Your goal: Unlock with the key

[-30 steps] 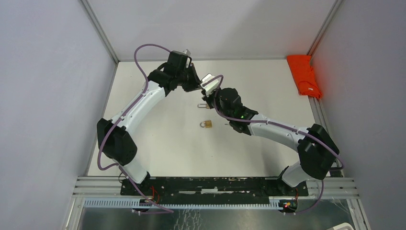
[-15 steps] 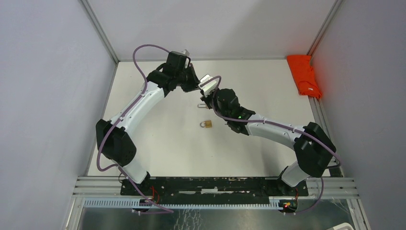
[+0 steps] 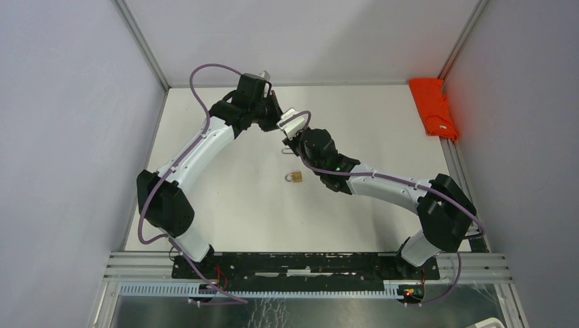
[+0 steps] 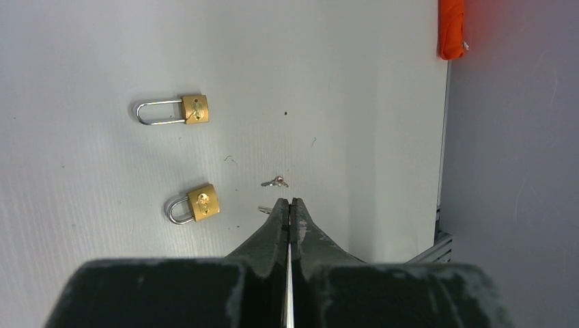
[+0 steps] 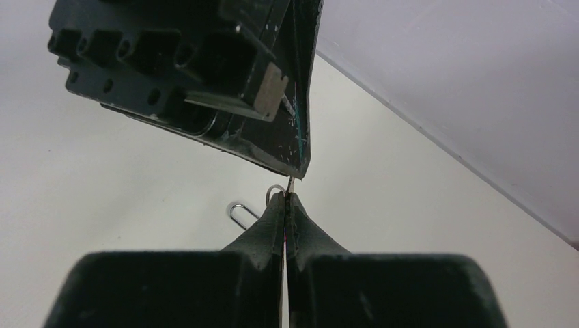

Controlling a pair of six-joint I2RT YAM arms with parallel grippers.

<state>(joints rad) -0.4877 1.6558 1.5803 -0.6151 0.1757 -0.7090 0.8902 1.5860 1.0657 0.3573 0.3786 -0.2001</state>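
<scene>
Left gripper (image 4: 291, 203) pressed together, lower centre; right gripper (image 5: 285, 197) closed at left's tip; key (image 4: 275, 182) seen just above left tips.

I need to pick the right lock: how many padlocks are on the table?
2. In the left wrist view, the long-looped padlock lies upper left; the short-looped padlock lies below it. Others may be hidden.

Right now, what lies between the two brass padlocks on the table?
Nothing: the left wrist view shows only bare table between the long-looped padlock and the short-looped padlock.
</scene>
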